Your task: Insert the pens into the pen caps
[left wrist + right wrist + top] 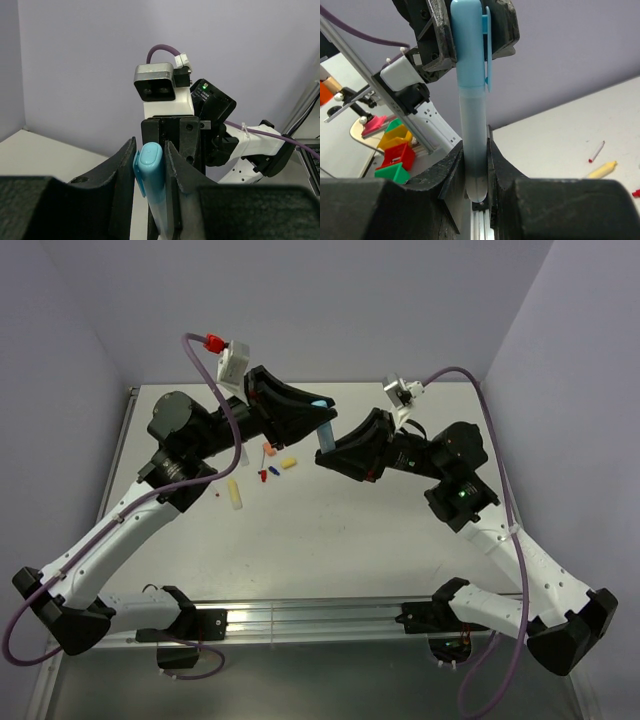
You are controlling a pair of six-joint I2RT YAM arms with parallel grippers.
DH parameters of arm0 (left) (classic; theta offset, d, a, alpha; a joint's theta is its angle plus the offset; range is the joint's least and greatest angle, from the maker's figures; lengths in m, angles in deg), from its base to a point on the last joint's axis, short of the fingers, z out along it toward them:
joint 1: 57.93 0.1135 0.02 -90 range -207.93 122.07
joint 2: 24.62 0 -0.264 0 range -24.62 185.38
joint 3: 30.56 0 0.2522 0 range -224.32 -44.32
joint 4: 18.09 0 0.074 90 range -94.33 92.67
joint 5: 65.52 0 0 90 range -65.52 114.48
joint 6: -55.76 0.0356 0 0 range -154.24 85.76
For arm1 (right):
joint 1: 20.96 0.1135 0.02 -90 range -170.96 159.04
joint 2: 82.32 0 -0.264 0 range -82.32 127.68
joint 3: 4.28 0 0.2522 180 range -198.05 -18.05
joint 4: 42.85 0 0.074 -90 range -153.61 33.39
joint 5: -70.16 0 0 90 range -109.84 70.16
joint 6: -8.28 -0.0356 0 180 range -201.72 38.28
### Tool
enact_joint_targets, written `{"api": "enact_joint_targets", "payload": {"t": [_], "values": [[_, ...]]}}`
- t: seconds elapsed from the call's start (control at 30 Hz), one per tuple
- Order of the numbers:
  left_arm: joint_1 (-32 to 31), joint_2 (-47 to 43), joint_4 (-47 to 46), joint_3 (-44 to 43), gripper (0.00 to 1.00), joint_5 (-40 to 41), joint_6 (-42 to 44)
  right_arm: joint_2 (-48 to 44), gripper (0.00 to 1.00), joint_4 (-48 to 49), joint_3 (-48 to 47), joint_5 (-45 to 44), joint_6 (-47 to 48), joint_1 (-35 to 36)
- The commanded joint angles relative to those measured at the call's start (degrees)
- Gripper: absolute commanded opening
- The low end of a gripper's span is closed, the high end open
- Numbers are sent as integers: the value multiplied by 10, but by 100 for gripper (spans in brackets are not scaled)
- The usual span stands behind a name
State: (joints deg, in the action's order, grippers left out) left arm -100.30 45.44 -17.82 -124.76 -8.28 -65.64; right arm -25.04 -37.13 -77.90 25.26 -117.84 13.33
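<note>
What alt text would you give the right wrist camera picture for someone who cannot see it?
A light blue pen stands upright, its pale barrel pinched low by the right gripper and its light blue cap clamped above by the left gripper. A yellow pen and a thin white stick lie on the table at right.

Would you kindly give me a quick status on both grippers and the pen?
Left gripper shut on blue cap. Right gripper shut on blue pen, barrel seated in cap, mid-air. Orange cap, yellow pen loose on table; nothing in the way.
</note>
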Motion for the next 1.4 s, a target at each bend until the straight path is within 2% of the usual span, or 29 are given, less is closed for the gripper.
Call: {"api": "enact_joint_targets", "payload": {"t": [0.0,0.13,0.33,0.4,0.6,0.73,0.93,1.0,1.03,1.1,1.13,1.23,1.37], "values": [[-16,6,24,56,0,-77,-2,13,0,50,-69,-27,-19,-30],[-25,3,22,89,0,-87,12,27,0,92,-77,10,-67,-68],[-44,10,29,111,0,-91,31,70,0,271,-69,66,-226,-128],[-47,13,34,110,0,-74,34,76,0,265,-76,68,-224,-129],[-52,38,45,93,0,-24,20,64,0,138,-90,43,-131,-113],[-52,55,45,80,0,15,7,62,0,8,-112,13,-35,-86],[-38,75,74,18,0,40,0,56,0,-96,-110,-32,31,-82],[-30,82,84,-8,0,49,-1,51,14,-113,-106,-44,40,-82],[-27,90,95,-18,0,53,-2,50,24,-135,-105,-58,53,-82],[-11,97,105,-44,0,60,-4,45,32,-163,-105,-84,63,-83],[-6,104,121,-54,0,65,-6,37,39,-190,-105,-100,78,-84],[22,118,133,-81,0,73,-14,15,52,-245,-91,-164,96,-86],[65,136,123,-77,0,54,-27,-21,63,-270,-51,-214,110,-90]]}}
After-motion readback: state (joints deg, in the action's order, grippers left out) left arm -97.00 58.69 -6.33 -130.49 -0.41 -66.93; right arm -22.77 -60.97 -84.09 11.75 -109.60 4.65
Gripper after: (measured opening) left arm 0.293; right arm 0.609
